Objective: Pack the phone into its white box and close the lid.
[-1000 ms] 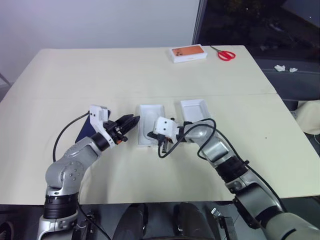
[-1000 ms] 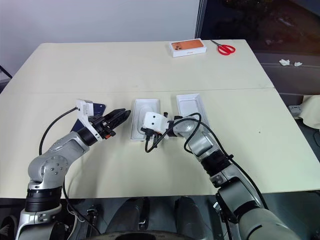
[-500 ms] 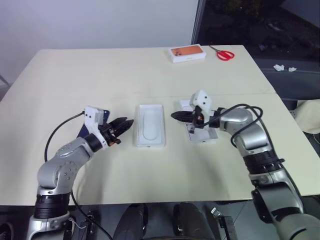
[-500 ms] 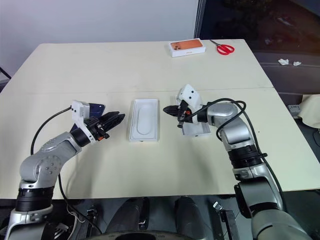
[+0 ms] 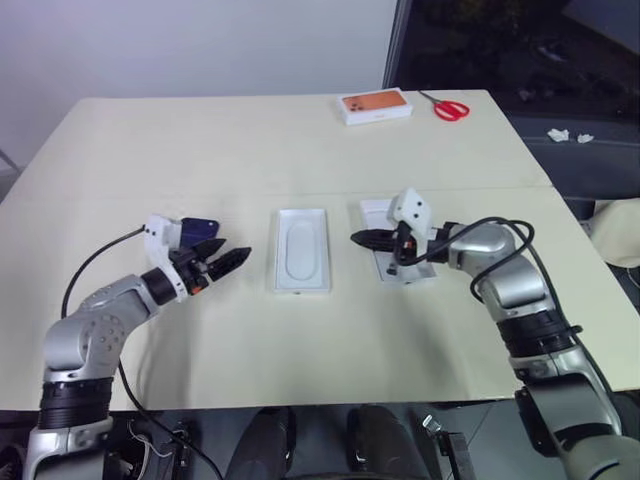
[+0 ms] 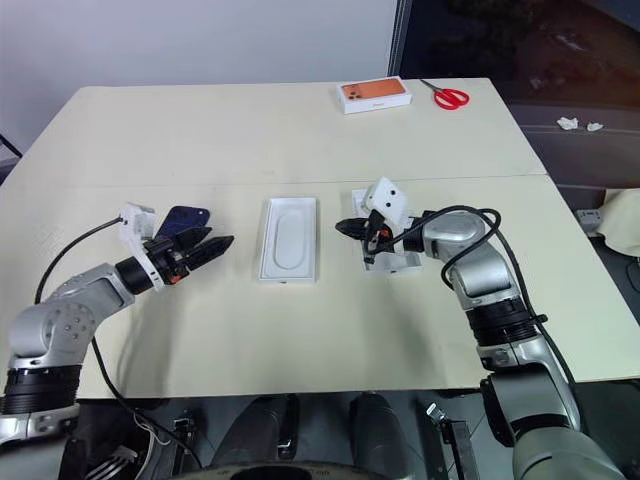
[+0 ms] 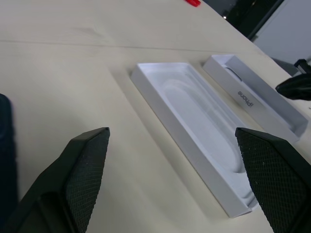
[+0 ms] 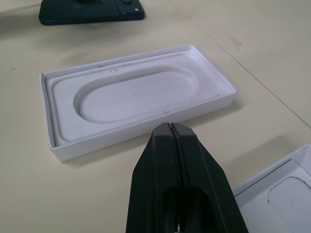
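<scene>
The white box (image 5: 302,250) lies mid-table with a white insert with an oval recess (image 8: 131,94) in it. To its right the lid (image 5: 402,262) lies inner side up, with lettering on its side wall (image 7: 245,97). The dark blue phone (image 5: 197,226) lies flat, left of the box. My left gripper (image 5: 228,254) stands open just in front of the phone, pointing at the box, with nothing between its fingers (image 7: 85,174). My right gripper (image 5: 358,238) is shut and empty. It hovers over the lid's left edge, pointing towards the box.
A white box with an orange phone picture (image 5: 375,105) and red scissors (image 5: 452,108) lie at the table's far right. A seam (image 5: 150,195) crosses the table behind the box. Bare tabletop surrounds the three items.
My left gripper has drawn back to the left, away from the box, and opened. My right gripper has swung right from the box to above the lid and has stayed shut.
</scene>
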`<action>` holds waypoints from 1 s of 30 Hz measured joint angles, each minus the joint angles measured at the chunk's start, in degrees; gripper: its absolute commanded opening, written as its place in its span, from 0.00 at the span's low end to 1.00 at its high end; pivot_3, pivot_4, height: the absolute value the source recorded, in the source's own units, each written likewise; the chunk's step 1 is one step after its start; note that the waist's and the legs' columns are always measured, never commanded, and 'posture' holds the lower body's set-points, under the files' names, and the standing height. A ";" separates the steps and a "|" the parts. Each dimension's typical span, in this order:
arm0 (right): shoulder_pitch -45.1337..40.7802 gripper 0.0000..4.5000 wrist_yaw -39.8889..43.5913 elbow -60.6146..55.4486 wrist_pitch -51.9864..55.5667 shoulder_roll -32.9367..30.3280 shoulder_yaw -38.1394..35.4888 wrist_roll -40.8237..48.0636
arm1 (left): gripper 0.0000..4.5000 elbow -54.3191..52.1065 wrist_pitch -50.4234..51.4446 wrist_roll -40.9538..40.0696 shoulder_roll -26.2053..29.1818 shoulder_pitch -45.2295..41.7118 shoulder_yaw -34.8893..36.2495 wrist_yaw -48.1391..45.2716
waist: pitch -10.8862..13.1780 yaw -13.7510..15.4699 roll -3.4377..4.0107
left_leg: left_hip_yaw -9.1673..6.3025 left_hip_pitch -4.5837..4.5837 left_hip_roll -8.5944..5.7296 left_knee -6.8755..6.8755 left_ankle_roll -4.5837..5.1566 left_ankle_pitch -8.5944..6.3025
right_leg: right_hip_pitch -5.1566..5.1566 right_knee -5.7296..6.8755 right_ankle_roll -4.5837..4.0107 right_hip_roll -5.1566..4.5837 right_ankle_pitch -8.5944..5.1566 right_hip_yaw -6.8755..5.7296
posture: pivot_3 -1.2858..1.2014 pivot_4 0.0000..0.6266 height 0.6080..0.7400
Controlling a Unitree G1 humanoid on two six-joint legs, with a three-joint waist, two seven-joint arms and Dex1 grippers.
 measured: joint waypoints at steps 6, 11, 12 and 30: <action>0.12 0.00 -0.87 0.00 -0.15 1.10 0.22 -0.07 | 0.99 1.10 -0.45 0.34 0.52 -0.18 0.21 -0.63 | 0.00 0.04 0.00 | 0.00 -0.01 0.00 0.00 0.00 0.00 | 0.00 0.00 0.00 -0.01 0.00 0.00 | 0.52 0.24 1.00; 0.99 0.00 -0.85 0.00 -0.52 1.09 0.81 -0.64 | 0.99 1.09 -0.25 0.37 1.03 -0.17 0.45 -0.73 | 0.00 0.06 0.00 | 0.00 -0.01 0.00 0.00 0.00 0.00 | -0.01 -0.01 0.00 -0.01 0.00 0.01 | 0.52 0.24 1.00; 0.98 0.00 -0.85 0.00 -0.53 1.13 1.03 -0.67 | 0.99 1.09 -0.15 0.36 1.03 -0.17 0.71 -0.45 | 0.00 0.02 0.00 | -0.01 -0.01 0.01 -0.01 0.00 0.00 | -0.01 -0.01 0.00 -0.01 0.00 0.00 | 0.52 0.24 1.00; -3.50 0.00 -4.16 3.71 -4.54 7.40 5.56 -4.95 | 0.99 3.22 -0.22 1.19 4.14 0.01 5.15 -0.87 | 0.01 0.12 0.02 | 0.00 -0.02 0.00 -0.03 -0.01 0.00 | -0.06 -0.01 0.00 -0.02 0.00 0.00 | 0.52 0.24 1.00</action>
